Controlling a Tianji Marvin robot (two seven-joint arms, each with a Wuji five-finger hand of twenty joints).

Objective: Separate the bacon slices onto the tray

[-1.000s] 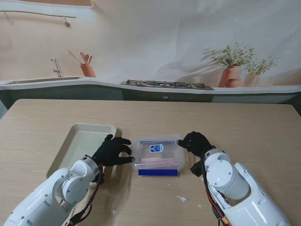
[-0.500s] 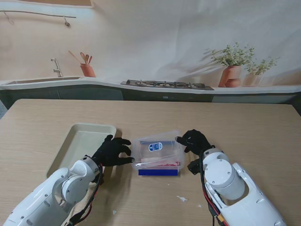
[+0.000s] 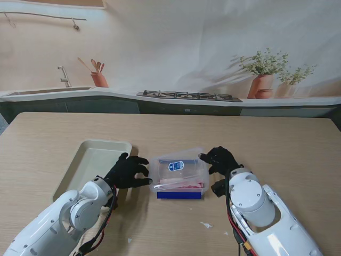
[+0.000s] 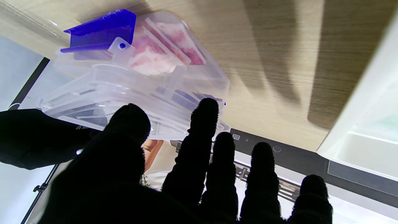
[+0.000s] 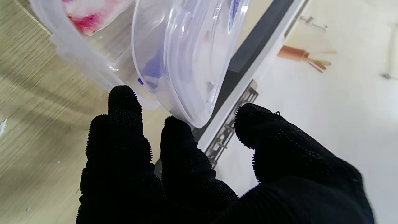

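Currently lid-opening step, judging by the scene; clear bacon container [image 3: 178, 175] sits on the wooden surface [image 3: 277, 144] between both hands, just right of the cream tray [image 3: 88, 160]; right hand [image 3: 219, 159] is half open at the lid [image 5: 186, 59] edge, not pinching it, lid tilted up; left hand [image 3: 128, 170] has fingers spread against the container's side, gripping nothing; bacon slices [image 4: 161, 46] inside, none on tray; advice: brace the base firmly, peel the lid up slowly so the container doesn't slide.
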